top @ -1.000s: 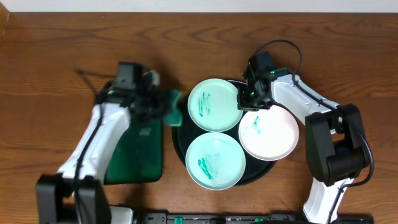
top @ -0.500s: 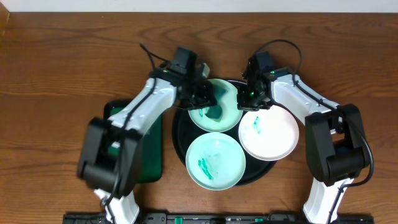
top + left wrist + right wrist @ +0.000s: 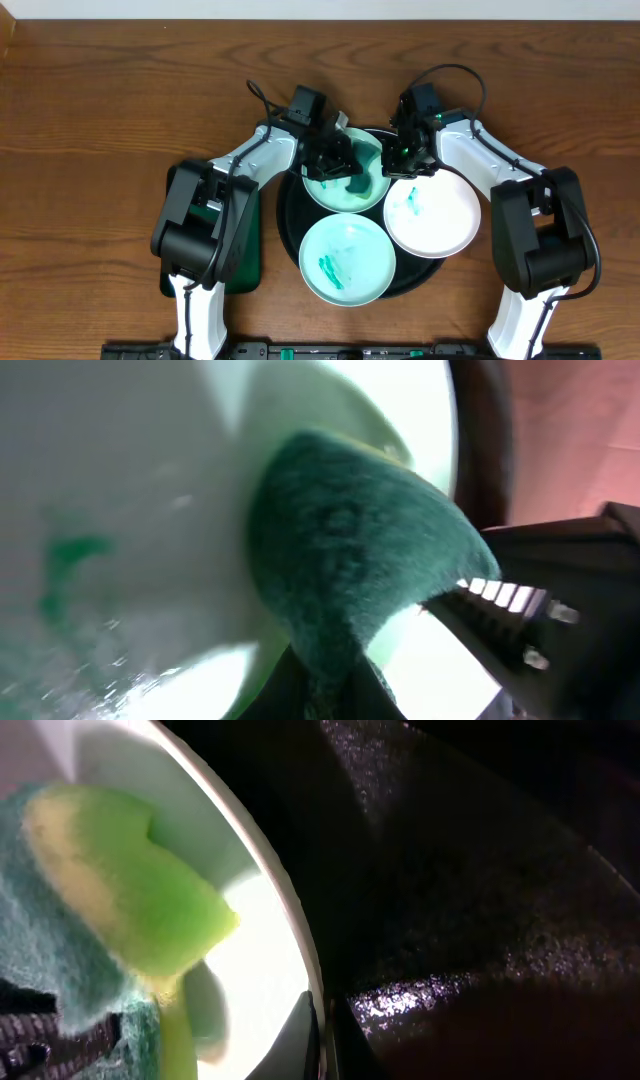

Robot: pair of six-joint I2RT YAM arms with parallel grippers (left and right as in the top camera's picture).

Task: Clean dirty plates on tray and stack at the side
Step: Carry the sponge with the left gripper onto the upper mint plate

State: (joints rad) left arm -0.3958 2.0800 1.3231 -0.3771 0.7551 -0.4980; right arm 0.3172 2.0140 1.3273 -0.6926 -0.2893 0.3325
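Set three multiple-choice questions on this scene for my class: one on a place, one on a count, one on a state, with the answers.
1. Where is the green sponge?
A. on the far mint-green plate
B. on the white plate
C. on the bare wooden table

2. How many plates lie on the black tray?
A. two
B. three
C. four

3. What is the left gripper doing?
A. hanging open and empty
B. shut on the sponge
C. gripping the tray's rim

Answers:
1 A: the overhead view shows the sponge pressed on that plate.
2 B: two mint-green and one white lie there.
3 B: the left wrist view shows the sponge pinched between its fingers.
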